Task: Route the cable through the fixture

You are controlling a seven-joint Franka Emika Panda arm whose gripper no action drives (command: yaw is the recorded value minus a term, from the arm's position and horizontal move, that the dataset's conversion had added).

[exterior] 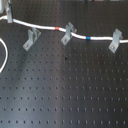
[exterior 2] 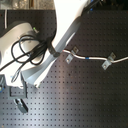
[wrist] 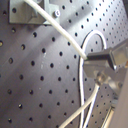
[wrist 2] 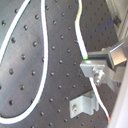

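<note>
My gripper (wrist: pixel 92 67) pinches the cable (exterior: pixel 75 33), its dark fingers (wrist: pixel 102 57) closed on the white cord in both wrist views. In the first exterior view the cable runs across three grey clips on the perforated board (exterior: pixel 65 95); it sits in the middle fixture (exterior: pixel 66 34), between its red band (exterior: pixel 59 28) and blue band (exterior: pixel 88 37). My arm (exterior 2: pixel 60 40) hides the left clip in the second exterior view.

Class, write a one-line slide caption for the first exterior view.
White cable running past three grey clips on a black perforated board.
</note>
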